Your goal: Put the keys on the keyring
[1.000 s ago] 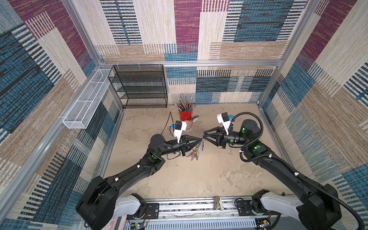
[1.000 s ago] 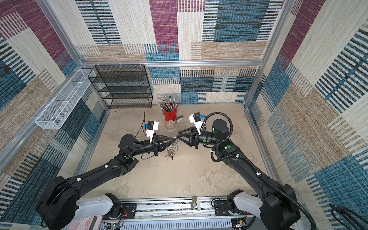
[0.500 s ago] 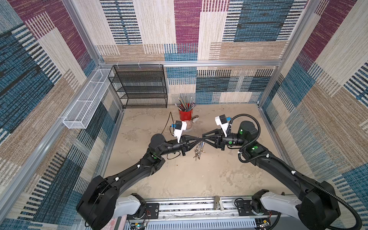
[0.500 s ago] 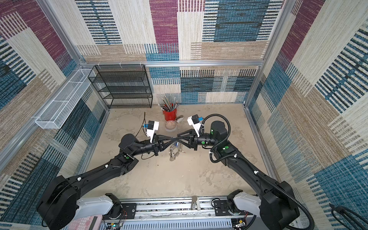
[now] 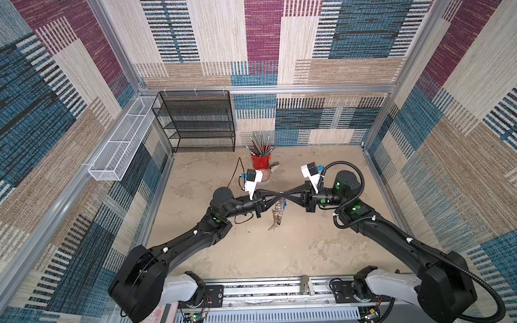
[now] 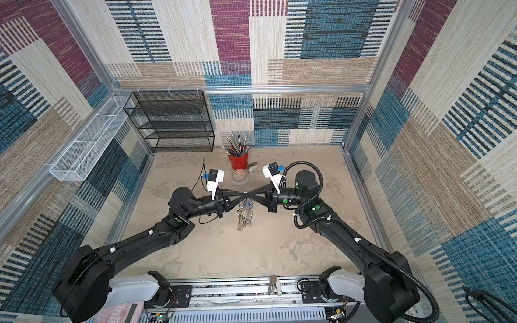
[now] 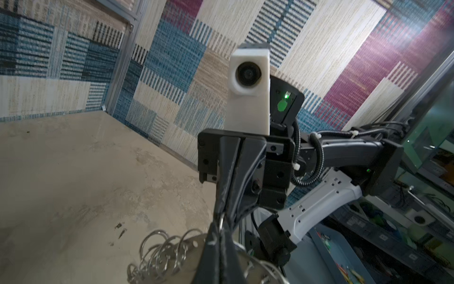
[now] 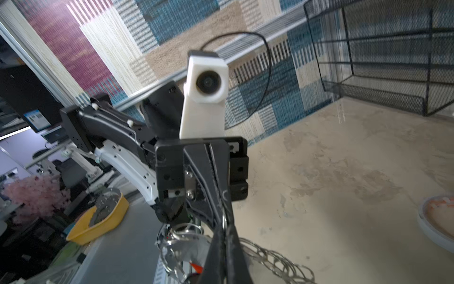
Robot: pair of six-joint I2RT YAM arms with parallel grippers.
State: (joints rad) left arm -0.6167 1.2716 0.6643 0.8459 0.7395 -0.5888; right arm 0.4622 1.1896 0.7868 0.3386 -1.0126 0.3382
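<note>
Both pairs of jaws were closed tight and met tip to tip above the middle of the table (image 5: 251, 251).

From the left, a white wire basket (image 5: 123, 145) hung on the left wall. A black mesh shelf (image 5: 195, 120) stood in the far left corner. A red cup of pencils (image 5: 260, 160) stood at the far middle, with a tape roll (image 6: 239, 176) lying just in front of it, beyond the meeting grippers.

The left gripper (image 5: 280, 193) reached in from the left and was clamped on the keyring (image 5: 277, 212). In its wrist view its fingers (image 7: 221, 258) crossed the gray plate, with split rings fanning out beside them. The right gripper (image 5: 286, 193) reached in from the right. Its fingertips (image 7: 221, 201) were pressed together and seemed to pinch one small split ring at the plate's upper edge.

The keyring hung straight down from where the tips met, on the near side of them. The keys (image 5: 276, 222) dangled at its lower end, and a blue tag showed just under the right gripper's tips. Whether the lowest keys touched the table could not be told.
</note>
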